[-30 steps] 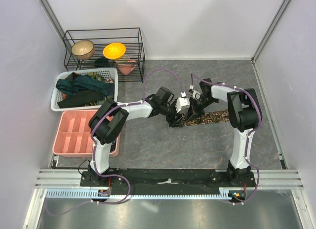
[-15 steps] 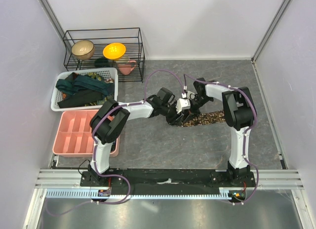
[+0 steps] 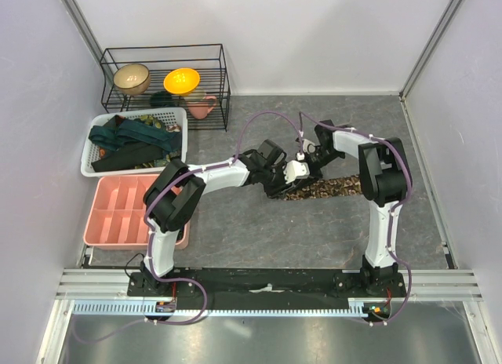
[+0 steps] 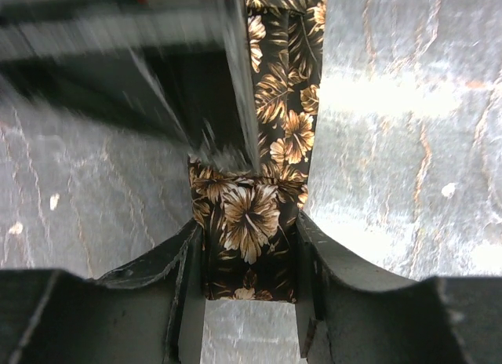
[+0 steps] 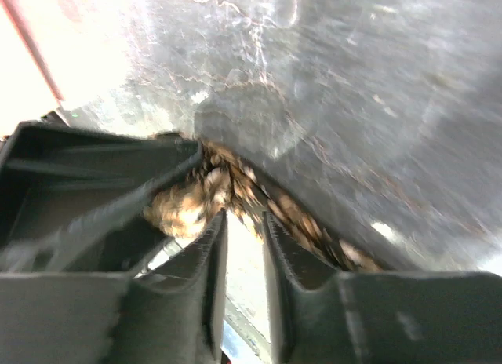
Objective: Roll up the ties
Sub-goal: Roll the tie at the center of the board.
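Note:
A brown floral tie (image 3: pixel 329 187) lies as a strip on the grey table, running right from the middle. My left gripper (image 3: pixel 276 183) is at its left end. In the left wrist view the folded end of the tie (image 4: pixel 286 105) fills the gap of my left gripper (image 4: pixel 249 231), with both fingers pressed against its edges. My right gripper (image 3: pixel 302 169) hangs just beyond, over the same end. In the right wrist view my right gripper (image 5: pixel 243 219) shows a narrow lit gap with nothing in it, and the bunched tie (image 5: pixel 188 207) sits just past its tips.
A white mesh basket (image 3: pixel 92 148) with dark ties (image 3: pixel 129 136) stands at the left. In front of it is a pink compartment tray (image 3: pixel 125 211). A black wire rack (image 3: pixel 165 81) with bowls and a pink cup (image 3: pixel 202 107) is at the back left.
My right gripper has opened and let go of the tie's end, drawing back slightly. My left gripper has narrowed onto the folded end and shifted a little to the right.

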